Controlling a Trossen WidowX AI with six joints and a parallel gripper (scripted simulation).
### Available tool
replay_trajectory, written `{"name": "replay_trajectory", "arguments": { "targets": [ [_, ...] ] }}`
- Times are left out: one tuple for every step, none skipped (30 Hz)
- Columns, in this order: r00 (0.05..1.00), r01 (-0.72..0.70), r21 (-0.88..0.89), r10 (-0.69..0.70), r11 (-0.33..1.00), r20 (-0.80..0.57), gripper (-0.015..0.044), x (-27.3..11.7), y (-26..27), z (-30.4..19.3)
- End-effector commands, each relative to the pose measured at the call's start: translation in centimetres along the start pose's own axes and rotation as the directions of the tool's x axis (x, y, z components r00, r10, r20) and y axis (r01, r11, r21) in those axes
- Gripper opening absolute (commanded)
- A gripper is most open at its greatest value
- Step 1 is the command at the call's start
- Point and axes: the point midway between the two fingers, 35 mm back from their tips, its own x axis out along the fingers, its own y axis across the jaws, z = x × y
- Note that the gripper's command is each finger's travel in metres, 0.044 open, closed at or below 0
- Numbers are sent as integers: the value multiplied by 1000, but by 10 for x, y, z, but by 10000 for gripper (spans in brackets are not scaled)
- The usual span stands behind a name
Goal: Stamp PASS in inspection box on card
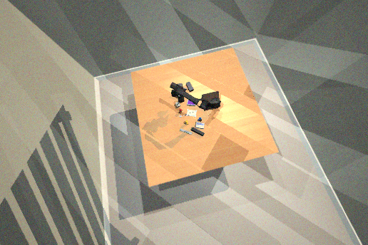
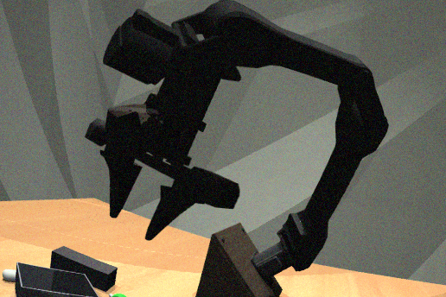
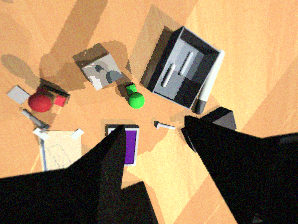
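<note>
Hovering above the bench (image 1: 228, 139) (image 2: 26, 225) (image 3: 250, 55), the gripper (image 2: 130, 228) (image 3: 154, 125) stands roughly half open, with nothing between its fingers. The green-knobbed stamp (image 3: 135, 99) stands between the purple pad (image 3: 131, 146) and the open dark tray (image 3: 187, 68) (image 2: 54, 282). The card (image 3: 61, 150) (image 1: 191, 112) lies beside the pad. Which stamp reads PASS cannot be determined.
</note>
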Motion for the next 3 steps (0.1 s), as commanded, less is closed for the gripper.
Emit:
{"name": "replay_trajectory", "arguments": {
  "targets": [
    [1000, 0, 0, 0, 1000, 0, 252, 0, 0, 0],
    [1000, 0, 0, 0, 1000, 0, 252, 0, 0, 0],
    [1000, 0, 0, 0, 1000, 0, 252, 0, 0, 0]
  ]
}}
